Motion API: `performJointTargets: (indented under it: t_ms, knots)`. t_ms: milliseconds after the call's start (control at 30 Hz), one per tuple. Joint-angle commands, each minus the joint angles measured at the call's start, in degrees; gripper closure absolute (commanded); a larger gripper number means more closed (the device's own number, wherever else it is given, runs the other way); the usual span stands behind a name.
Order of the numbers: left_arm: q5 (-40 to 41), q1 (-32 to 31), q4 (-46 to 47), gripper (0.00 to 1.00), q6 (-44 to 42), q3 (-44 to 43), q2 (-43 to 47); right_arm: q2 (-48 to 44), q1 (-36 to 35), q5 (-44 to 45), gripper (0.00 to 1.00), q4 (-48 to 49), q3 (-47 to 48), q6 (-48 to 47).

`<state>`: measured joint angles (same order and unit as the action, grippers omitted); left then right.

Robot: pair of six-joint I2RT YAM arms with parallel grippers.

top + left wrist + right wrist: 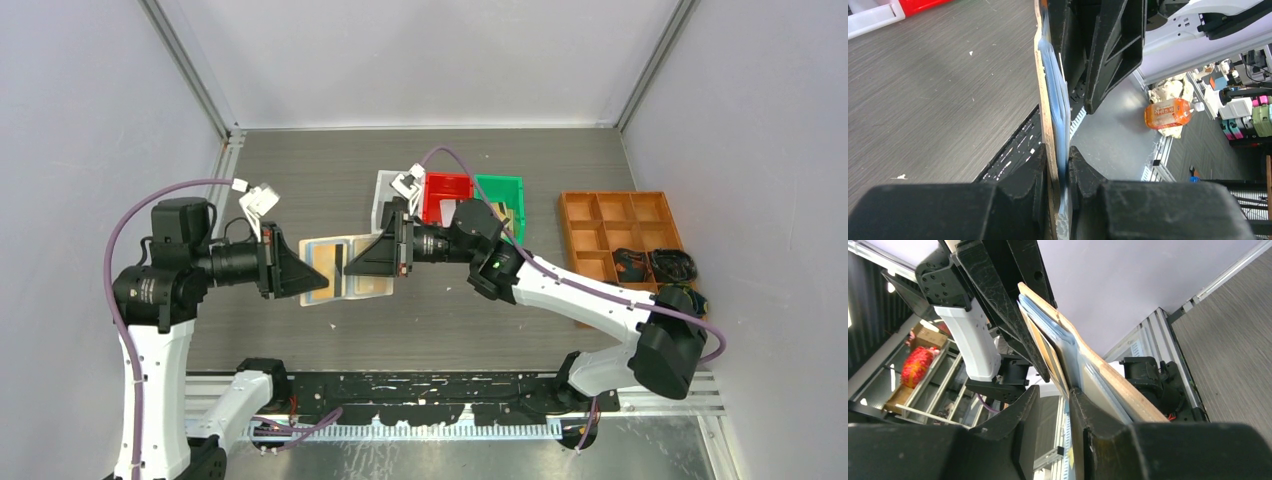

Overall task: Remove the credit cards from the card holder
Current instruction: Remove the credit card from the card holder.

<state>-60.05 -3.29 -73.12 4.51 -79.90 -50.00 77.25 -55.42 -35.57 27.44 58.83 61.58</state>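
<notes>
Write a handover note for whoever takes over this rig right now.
Left gripper: shut on one edge of the card holder, holding it open above the table.
Right gripper: jaws open, straddling the opposite edge, not clamped.
Cards: in the sleeves, as far as shows; none seen on the table.
Done: holder is up and open.
Left: pull out every card.

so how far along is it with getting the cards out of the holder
Done: the card holder is lifted off the table and opened, with the left end effector clamped on one edge. In hand: the right end effector straddles the opposite edge, jaws apart, not yet pinching. Left: every pull. The credit cards look tucked inside, and no loose card shows on the table.
</notes>
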Motion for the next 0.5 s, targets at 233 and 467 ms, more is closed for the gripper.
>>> performJointTargets:
  t_ms: [233, 467]
  knots:
    - [-17.3, -0.4, 11.4, 0.73, 13.4, 7.0, 2.2, 5.4, -0.9, 3.9, 0.72, 26.7, 0.2, 10.7]
    - [-21.0, -0.4, 24.2, 0.79, 22.9, 11.1, 6.6, 3.3, -1.0, 3.6, 0.74, 20.9, -0.6, 6.2]
